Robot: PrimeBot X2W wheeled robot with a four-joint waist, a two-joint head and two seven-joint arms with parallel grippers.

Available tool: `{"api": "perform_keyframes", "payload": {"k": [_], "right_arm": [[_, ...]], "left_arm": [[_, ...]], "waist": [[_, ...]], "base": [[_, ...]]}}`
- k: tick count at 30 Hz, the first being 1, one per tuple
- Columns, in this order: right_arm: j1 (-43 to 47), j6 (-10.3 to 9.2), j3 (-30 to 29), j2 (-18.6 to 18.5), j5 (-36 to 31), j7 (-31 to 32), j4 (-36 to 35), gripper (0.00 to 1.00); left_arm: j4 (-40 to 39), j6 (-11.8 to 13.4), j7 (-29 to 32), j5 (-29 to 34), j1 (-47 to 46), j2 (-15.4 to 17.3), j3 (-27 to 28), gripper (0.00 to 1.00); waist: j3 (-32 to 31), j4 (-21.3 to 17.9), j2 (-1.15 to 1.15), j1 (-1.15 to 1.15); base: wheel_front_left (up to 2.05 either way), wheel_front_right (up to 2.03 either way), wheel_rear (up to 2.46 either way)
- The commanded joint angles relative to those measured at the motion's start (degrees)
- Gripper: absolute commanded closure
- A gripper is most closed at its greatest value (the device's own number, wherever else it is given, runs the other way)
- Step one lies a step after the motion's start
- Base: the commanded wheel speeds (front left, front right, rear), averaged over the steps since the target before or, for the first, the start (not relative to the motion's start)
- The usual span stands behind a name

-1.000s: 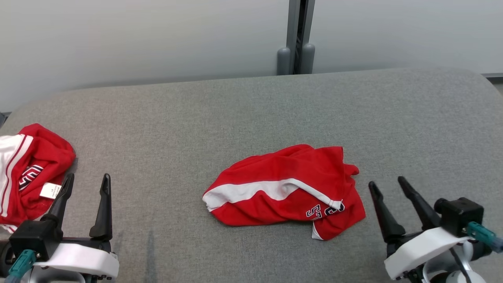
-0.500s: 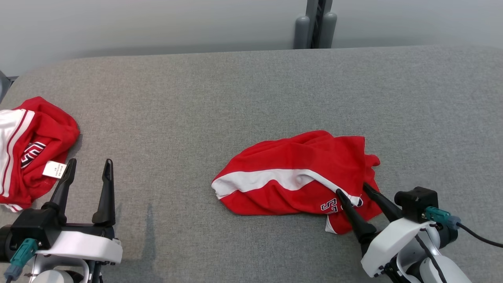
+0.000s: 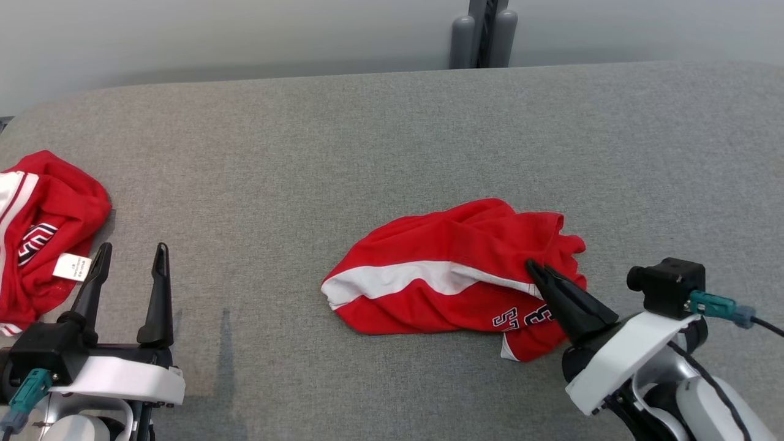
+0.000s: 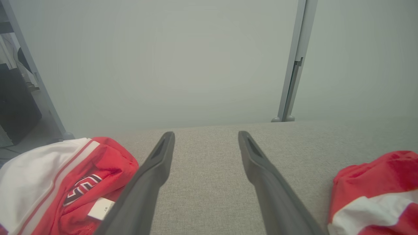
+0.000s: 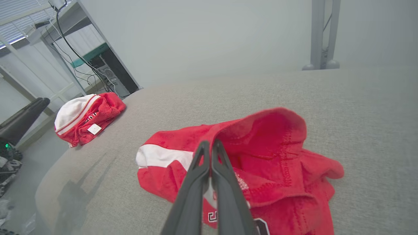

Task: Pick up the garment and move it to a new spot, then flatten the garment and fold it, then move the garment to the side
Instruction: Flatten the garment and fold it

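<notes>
The garment (image 3: 441, 275) is a crumpled red jersey with a white stripe and dark numerals, lying right of centre on the grey padded table (image 3: 367, 153). My right gripper (image 3: 534, 267) reaches in from the lower right. Its fingers are pressed together on the garment's right part, near the end of the white stripe. In the right wrist view the shut fingertips (image 5: 208, 143) sit on the red fabric (image 5: 267, 147), with a sliver of pale cloth between the fingers. My left gripper (image 3: 130, 252) stands open at the lower left, holding nothing. The left wrist view has the garment (image 4: 375, 182) at its right edge.
A second red and white garment (image 3: 43, 239) with a white label lies bunched at the table's left edge, just left of my left gripper. A grey post (image 3: 481, 33) stands behind the table against a pale wall. Shelving and cables (image 5: 81, 65) stand past the table's left end.
My right gripper has moved in from the right over the garment and shut its fingers on the fabric. The head camera has tipped down a little. The left gripper has stayed open.
</notes>
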Motion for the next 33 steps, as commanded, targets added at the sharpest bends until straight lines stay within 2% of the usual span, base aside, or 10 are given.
{"api": "perform_keyframes", "payload": {"k": [1, 7, 11, 18, 22, 26, 27, 28, 29, 33], "right_arm": [[0.96, 0.01, -0.30, -1.04, 2.09, 1.88, -2.41, 1.00], [2.73, 0.01, -4.13, -1.21, 13.75, 10.22, -14.43, 1.00], [-0.37, 0.01, -8.25, 0.28, 20.23, 13.49, -16.05, 1.00], [-10.67, 0.01, -12.27, 0.44, 22.44, 14.42, -1.29, 1.00], [-15.50, 0.01, -12.38, 0.24, 22.23, 12.53, 8.73, 1.00], [-18.27, 0.01, -10.85, -0.43, 22.36, 9.20, 14.86, 1.00], [-18.54, 0.01, -10.37, -0.54, 22.78, 8.26, 15.69, 0.76], [-18.68, 0.01, -9.88, -0.82, 22.96, 7.37, 16.31, 0.42], [-18.60, 0.01, -9.48, -1.08, 23.40, 6.50, 16.62, 0.00], [-15.87, 0.01, -8.09, -3.07, 23.59, 2.42, 16.52, 0.00]], "left_arm": [[0.18, -0.12, -0.44, -0.26, -0.86, 0.50, 0.38, 0.00], [0.19, 0.09, -0.91, -0.59, -1.10, 0.80, 0.71, 0.00], [-0.35, 0.28, -1.21, -0.78, -1.92, 0.98, 0.91, 0.00], [-0.15, -0.34, -1.65, -0.55, -4.43, 0.46, -0.32, 0.00], [0.62, -0.67, -2.07, -0.57, -6.11, -0.15, -1.02, 0.00], [1.51, -0.91, -2.40, -0.50, -7.17, -0.61, -1.37, 0.00], [1.70, -0.96, -2.53, -0.45, -7.33, -0.64, -1.31, 0.00], [1.87, -1.01, -2.64, -0.43, -7.40, -0.66, -1.26, 0.00], [2.02, -1.03, -2.71, -0.41, -7.43, -0.68, -1.21, 0.00], [2.53, -1.06, -2.89, -0.20, -7.22, -0.86, -1.13, 0.00]], "waist": [[-0.04, -0.33, 0.00, 0.00], [0.67, -1.09, 0.00, 0.00], [2.34, -1.46, 0.00, 0.00], [6.38, -0.06, 0.00, 0.00], [8.11, 1.29, 0.00, 0.00], [8.70, 1.98, 0.00, 0.00], [8.71, 2.04, 0.00, 0.00], [8.64, 2.05, 0.00, 0.00], [8.49, 2.00, 0.00, 0.00], [7.15, 1.54, 0.00, 0.00]], "base": [[0.00, 0.00, 0.00], [0.00, 0.00, 0.00], [0.00, 0.00, 0.00], [0.00, 0.00, 0.00], [0.00, 0.00, 0.00], [0.00, 0.00, 0.00], [0.00, 0.00, 0.00], [0.00, 0.00, 0.00], [0.00, 0.00, 0.00], [0.00, 0.00, 0.00]]}}
